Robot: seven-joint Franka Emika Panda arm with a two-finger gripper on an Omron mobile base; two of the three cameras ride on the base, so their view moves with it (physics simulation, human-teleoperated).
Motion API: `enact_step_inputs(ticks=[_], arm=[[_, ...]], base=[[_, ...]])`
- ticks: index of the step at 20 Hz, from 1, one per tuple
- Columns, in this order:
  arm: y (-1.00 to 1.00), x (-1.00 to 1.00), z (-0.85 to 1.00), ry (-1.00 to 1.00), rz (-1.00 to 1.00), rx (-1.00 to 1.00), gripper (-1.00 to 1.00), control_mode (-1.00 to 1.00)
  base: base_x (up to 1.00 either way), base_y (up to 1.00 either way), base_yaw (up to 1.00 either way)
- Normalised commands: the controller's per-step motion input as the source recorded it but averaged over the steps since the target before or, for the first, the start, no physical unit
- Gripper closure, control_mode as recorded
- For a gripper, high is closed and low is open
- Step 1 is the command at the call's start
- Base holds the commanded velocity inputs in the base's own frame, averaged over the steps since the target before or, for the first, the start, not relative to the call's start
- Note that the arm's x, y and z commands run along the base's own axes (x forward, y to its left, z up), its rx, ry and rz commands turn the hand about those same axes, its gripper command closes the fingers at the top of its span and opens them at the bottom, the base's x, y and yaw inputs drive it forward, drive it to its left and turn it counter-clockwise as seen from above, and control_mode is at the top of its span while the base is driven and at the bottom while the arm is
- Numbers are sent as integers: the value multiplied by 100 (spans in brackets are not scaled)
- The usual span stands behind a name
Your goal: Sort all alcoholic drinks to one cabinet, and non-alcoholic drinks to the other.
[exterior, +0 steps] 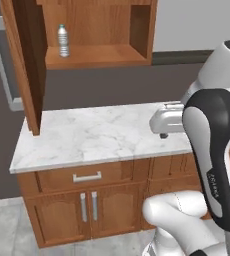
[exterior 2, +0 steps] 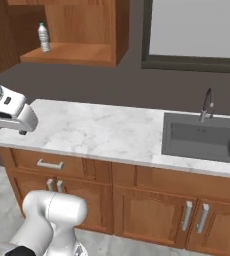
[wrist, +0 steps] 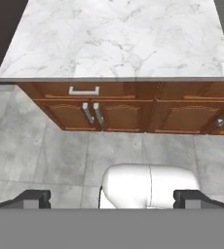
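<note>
**Water bottle shelved, gripper empty over the counter edge**

Gripper (wrist: pixel 112 199) fully spread, holding nothing; its two dark tips sit far apart at the bottom of the hand view, looking down at the floor and base cabinets in front of the marble countertop (exterior: pixel 97 135).

Water bottle (exterior: pixel 62 41) stands upright on the shelf of the open wall cabinet (exterior: pixel 97 55), toward its left side, near the open door (exterior: pixel 24 65). Clear ribbed plastic, pale label; cap too small to read. Nothing else sits on that shelf. Looks like the non-alcoholic part is done.

Sink (exterior 2: pixel 202 135) at the right of the counter: basin looks empty, faucet (exterior 2: pixel 207 105) at its far edge. No green beer bottles on the counter here, so they are either already sorted or off-frame; cannot tell.

Risks, as I judge them:
- The open door hangs down over the counter's left end; an arm swing to the left could clip it.
- Reaching back into the shelf could knock the light, tall bottle over.
- Driving the base with the arm extended over the counter could scrape the edge.
</note>
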Motion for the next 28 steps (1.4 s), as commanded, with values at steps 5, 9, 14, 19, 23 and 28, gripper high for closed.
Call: enact_step_inputs(ticks=[5,9,14,19,23,28], arm=[[0,0,0,0,0,0,-100,100],[0,0,0,0,0,0,-100,100],[0,0,0,0,0,0,-100,100],[0,0,0,0,0,0,-100,100],[0,0,0,0,0,0,-100,100],[0,0,0,0,0,0,-100,100]], base=[[4,-83,-15],[29,-100,-14],[28,-100,-11],[33,-100,-8],[46,-100,0],[54,-99,0]])
